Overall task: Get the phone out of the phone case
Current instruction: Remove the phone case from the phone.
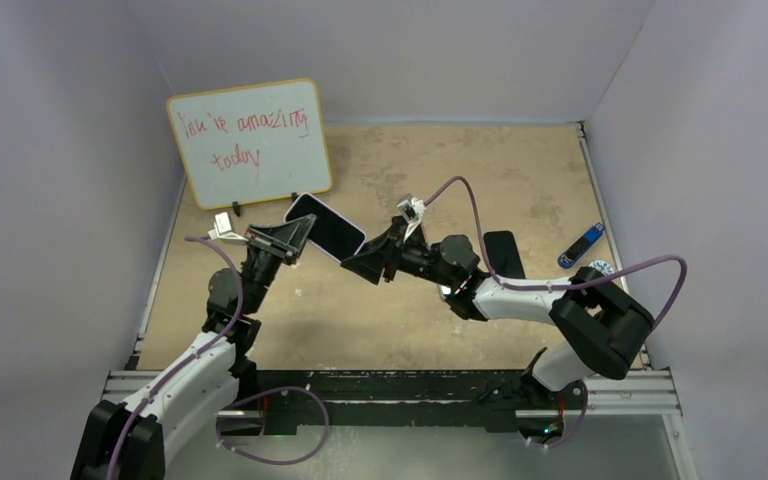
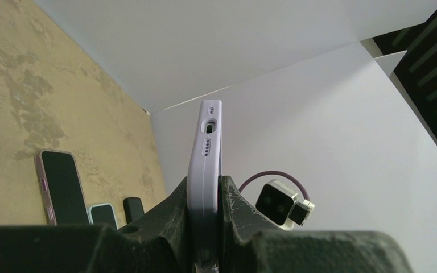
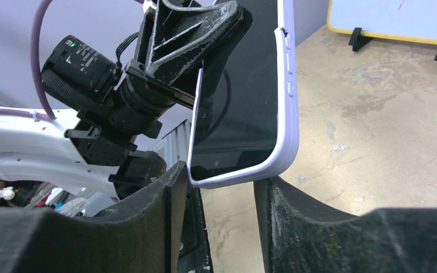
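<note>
Phone [image 1: 326, 226] in its case [image 2: 203, 170] is clenched midair by my left pincer [image 1: 298, 236] — leaving a corner free for the right pincer [image 1: 362, 263]. That one's spread open around it.

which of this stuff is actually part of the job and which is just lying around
Job: black-screened phone in its lilac phone case; left gripper clamping the case; right gripper at its lower corner.
Lying about: yellow-framed whiteboard with red writing; small blue stick; flat black slab beside the right arm.

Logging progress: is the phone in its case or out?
In: the lilac case wraps the dark phone's edge and corner, and the left fingers clamp both together.
</note>
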Robot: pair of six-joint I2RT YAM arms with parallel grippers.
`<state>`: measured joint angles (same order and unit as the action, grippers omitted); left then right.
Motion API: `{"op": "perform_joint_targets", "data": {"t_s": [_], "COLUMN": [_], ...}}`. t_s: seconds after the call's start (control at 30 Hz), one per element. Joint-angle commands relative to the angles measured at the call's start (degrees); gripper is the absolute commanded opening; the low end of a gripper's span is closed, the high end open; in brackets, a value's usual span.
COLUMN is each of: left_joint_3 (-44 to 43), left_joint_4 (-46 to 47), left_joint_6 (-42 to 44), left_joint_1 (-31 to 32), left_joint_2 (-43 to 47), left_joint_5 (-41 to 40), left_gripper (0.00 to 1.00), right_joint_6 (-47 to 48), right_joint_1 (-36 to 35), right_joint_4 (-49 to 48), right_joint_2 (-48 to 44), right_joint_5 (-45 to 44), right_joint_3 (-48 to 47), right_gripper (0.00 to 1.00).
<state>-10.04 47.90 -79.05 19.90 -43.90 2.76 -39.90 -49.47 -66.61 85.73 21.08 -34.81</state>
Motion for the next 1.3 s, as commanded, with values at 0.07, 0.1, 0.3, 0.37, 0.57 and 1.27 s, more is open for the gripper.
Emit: {"op": "perform_joint_targets", "data": {"t_s": [0.07, 0.1, 0.3, 0.37, 0.57, 1.27], "left_joint_3": [-0.45, -0.58, -0.94, -1.15, -3.43, -4.83], "left_joint_4": [7.32, 7.22, 7.12, 6.93, 3.78, 0.59], "left_joint_6": [-2.89, -3.22, -4.38, -4.47, -2.76, 3.04], "left_joint_1": [-0.21, -0.21, -0.21, -0.21, -0.21, -2.72], "left_joint_2": [-0.31, -0.54, -2.07, -2.47, -4.05, -1.93], "left_joint_5": [1.53, 1.78, 4.58, 5.59, 10.86, 15.45], "left_gripper": [0.0, 0.0, 0.0, 0.0, 0.0, 0.0], "right_joint_6": [1.52, 1.98, 7.24, 9.12, 16.34, 12.13], "right_joint_1": [-0.26, -0.23, -0.19, -0.23, -0.22, -0.19], "right_joint_4": [-5.67, -5.67, -4.25, -3.08, 2.95, -1.95], "right_joint_2": [1.92, 2.31, 2.74, 2.41, 0.75, -3.92], "right_joint_5": [4.91, 5.57, 7.3, 7.21, 4.36, 1.57], "right_joint_3": [-3.1, -3.26, -3.16, -3.18, -3.51, 1.67], "right_gripper": [0.36, 0.32, 0.12, 0.09, 0.03, 0.64]}}
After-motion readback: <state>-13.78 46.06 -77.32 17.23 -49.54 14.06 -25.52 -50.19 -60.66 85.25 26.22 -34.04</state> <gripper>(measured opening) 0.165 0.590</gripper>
